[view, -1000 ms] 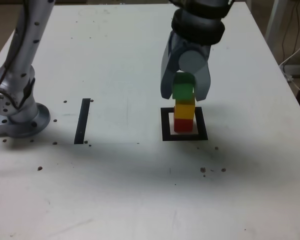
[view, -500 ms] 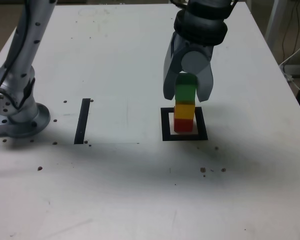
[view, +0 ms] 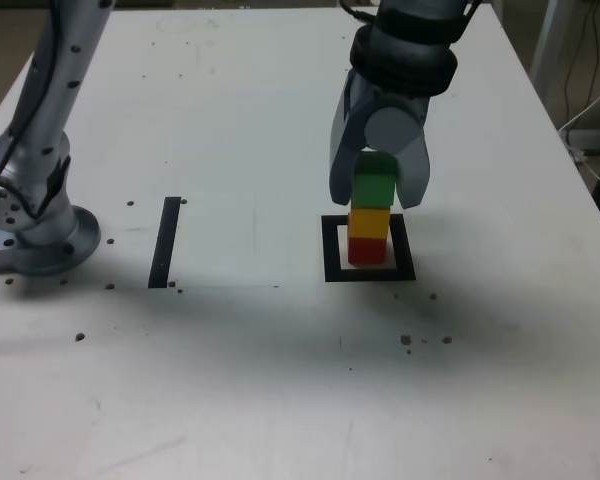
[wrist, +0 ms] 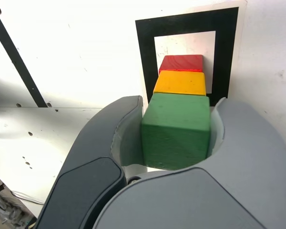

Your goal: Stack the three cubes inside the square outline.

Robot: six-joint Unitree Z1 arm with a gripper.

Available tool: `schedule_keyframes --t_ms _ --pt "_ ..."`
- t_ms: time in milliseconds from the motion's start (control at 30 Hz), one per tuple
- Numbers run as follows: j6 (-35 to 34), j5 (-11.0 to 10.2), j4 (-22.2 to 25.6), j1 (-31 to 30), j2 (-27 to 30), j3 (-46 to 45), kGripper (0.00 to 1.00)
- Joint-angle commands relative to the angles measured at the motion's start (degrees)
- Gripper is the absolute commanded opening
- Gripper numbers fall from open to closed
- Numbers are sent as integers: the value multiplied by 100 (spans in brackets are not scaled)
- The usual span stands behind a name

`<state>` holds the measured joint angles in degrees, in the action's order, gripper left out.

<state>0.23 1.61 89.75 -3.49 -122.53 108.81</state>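
Inside the square outline (view: pixel 331 250) (wrist: pixel 145 47) stands a stack of the three cubes. The red cube (view: pixel 367 249) (wrist: pixel 182 63) is at the bottom and the yellow cube (view: pixel 369 221) (wrist: pixel 180 82) is on it. The green cube (view: pixel 373 187) (wrist: pixel 176 131) rests on top, lined up with the yellow one. My gripper (view: pixel 376 198) (wrist: pixel 178 107) comes down from above, and its two grey jaws hug the green cube's left and right sides. In the wrist view both jaw tips lie against the cube's edges.
A narrow black strip (view: pixel 166 241) (wrist: pixel 14 62) lies on the white table to the exterior view's left of the outline. The arm's base (view: pixel 35 235) stands at the far left. Dark specks dot the table, and cables (view: pixel 590 120) hang off its right edge.
The gripper has carried the green cube slightly down and to the exterior view's right, so it now sits squarely on the yellow cube.
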Motion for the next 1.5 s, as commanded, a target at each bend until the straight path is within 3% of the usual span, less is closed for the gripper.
schedule_keyframes --t_ms 0,67,433,767,1100,1267,1467 --pt "13 -6 99 -11 -25 -28 95" --pt "15 -13 102 -11 -25 -48 99" --pt "30 -81 104 -11 50 -98 100" --pt "-37 -707 142 -10 1033 -371 100" --pt "-234 -736 69 67 2135 -1879 100" --pt "-284 -784 -270 128 2718 -3048 100" --pt "-313 -614 -924 138 3120 -4220 100"
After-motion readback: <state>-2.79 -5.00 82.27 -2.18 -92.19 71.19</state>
